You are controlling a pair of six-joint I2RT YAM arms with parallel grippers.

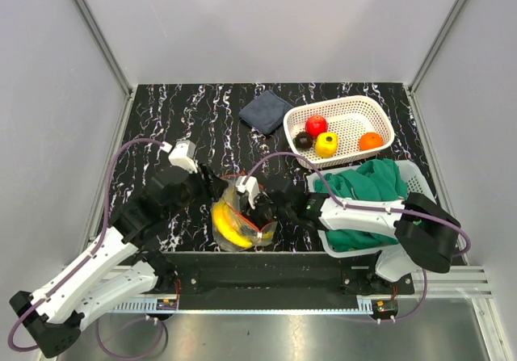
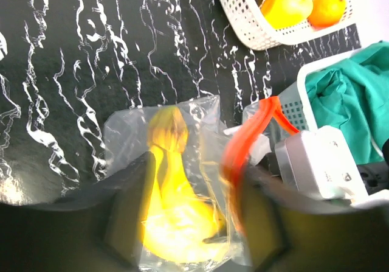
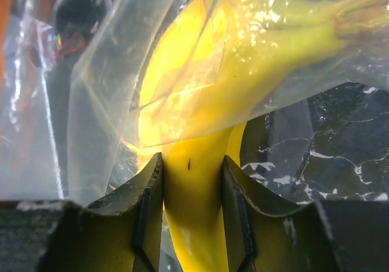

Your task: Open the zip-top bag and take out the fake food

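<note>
The right pincer point(image 3: 192, 162) is closed narrowly on the bananas point(image 3: 206, 95), with a jaw pressed to each side of the bare end that sticks out of the bag point(image 3: 103, 138). Gripping there, clear of the plastic, should let the fruit slide out without dragging the film along. The bag lies at 6 o'clock on the table point(image 1: 178, 119), and the right arm reaches it from 3 o'clock. The left pincer point(image 2: 194, 162) comes in from 9 o'clock and is above the bag, its jaws well apart with nothing between them and the zip strip point(image 2: 246, 141) curling by one finger. It does not pinch the film, so it is not anchoring the bag against the pull. At 1 o'clock the basket point(image 1: 380, 115) already holds the apple point(image 1: 317, 124), orange point(image 1: 371, 140), pepper point(image 1: 325, 144) and dark fruit point(image 1: 303, 140), so the bananas look like the last piece to come out.
</note>
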